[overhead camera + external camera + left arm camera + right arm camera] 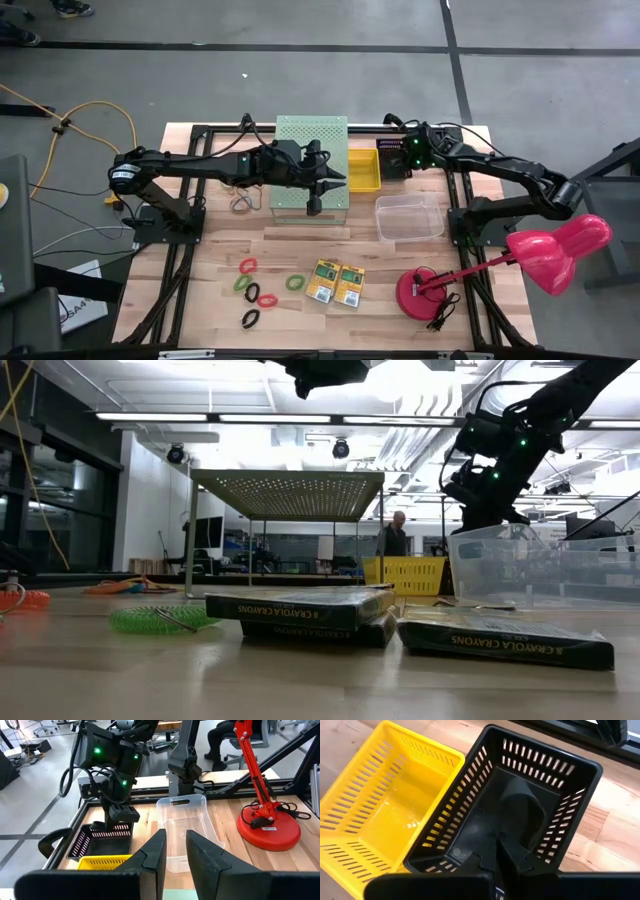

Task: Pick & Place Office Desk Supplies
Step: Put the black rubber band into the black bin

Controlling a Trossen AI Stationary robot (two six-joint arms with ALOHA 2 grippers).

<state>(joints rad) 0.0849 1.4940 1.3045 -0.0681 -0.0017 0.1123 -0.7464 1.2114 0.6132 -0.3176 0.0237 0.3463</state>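
Observation:
Several elastic band loops lie flat on the near left of the wooden table: red (247, 265), green (295, 283) and black (250, 319). Three flat yellow-and-green crayon boxes (321, 282) (350, 285) lie to their right, the left one stacked on another. In the low view they are in front (300, 608) (505, 640). My left gripper (335, 185) hangs open over the pale-green perforated box (311, 140), with nothing between its fingers (155, 851). My right gripper (496, 852) is shut and points down into the black basket (540, 785). Seen from the left wrist, it (120, 815) hovers just above that basket (102, 840).
A yellow basket (363, 170) stands beside the black basket (395, 165) at the far side. A clear plastic container (410, 217) sits right of centre. The pink desk lamp (555, 250) with its red base (425, 292) takes up the near right. Loose bands (240, 203) lie by the perforated box.

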